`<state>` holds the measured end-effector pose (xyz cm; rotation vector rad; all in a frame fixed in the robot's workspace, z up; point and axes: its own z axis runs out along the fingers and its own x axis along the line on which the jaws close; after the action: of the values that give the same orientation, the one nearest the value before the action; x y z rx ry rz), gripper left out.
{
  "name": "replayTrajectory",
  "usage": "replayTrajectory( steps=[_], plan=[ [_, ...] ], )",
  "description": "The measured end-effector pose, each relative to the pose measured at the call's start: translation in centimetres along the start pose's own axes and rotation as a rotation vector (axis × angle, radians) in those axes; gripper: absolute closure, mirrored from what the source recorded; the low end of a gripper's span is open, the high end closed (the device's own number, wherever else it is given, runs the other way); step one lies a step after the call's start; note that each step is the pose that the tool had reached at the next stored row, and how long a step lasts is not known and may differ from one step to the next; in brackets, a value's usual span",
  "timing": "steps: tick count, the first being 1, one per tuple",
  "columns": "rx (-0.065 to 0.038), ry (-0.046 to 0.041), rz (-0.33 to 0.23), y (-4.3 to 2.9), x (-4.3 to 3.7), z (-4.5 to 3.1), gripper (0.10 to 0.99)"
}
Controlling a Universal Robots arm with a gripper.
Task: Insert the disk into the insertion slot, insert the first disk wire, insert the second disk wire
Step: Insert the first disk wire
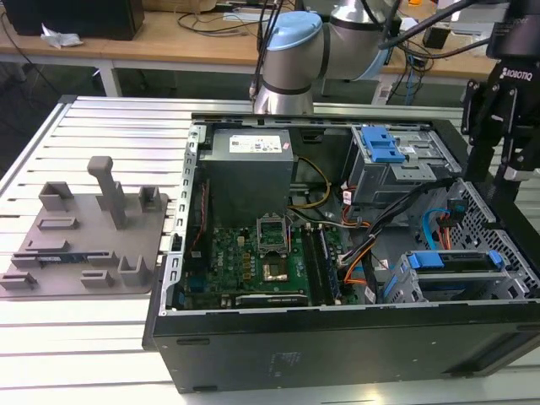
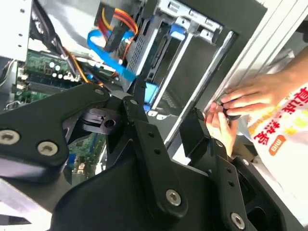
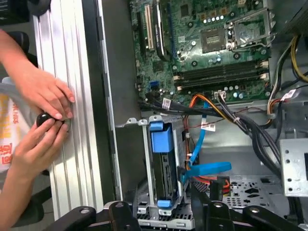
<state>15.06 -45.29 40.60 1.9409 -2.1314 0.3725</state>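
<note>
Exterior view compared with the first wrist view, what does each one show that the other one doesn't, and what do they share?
The exterior view brings in the grey fixture plate on the table at the exterior view's left, the power supply and the arm's blue-capped joint. The first wrist view brings in a person's hands pinching a small dark object over the slatted table beside the case. Both show the motherboard and the blue-framed disk, apparently seated in the insertion slot.

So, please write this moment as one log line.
gripper open, empty, above case | disk in slot | person's hands at table edge
</note>
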Motion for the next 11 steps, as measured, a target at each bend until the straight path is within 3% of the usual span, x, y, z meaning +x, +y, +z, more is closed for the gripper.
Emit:
replayTrajectory(
  steps=[2,7,8,11],
  plan=[
    [0.0,0.0003,0.0,-0.77,-0.63,0.32,0.525],
    [-0.004,0.0005,0.009,-0.73,-1.87,1.05,0.537],
    [-0.004,0.0005,0.009,-0.71,-2.1,1.11,0.671],
    [-0.004,0.0011,0.01,-0.64,-3.02,1.24,0.737]
  ],
)
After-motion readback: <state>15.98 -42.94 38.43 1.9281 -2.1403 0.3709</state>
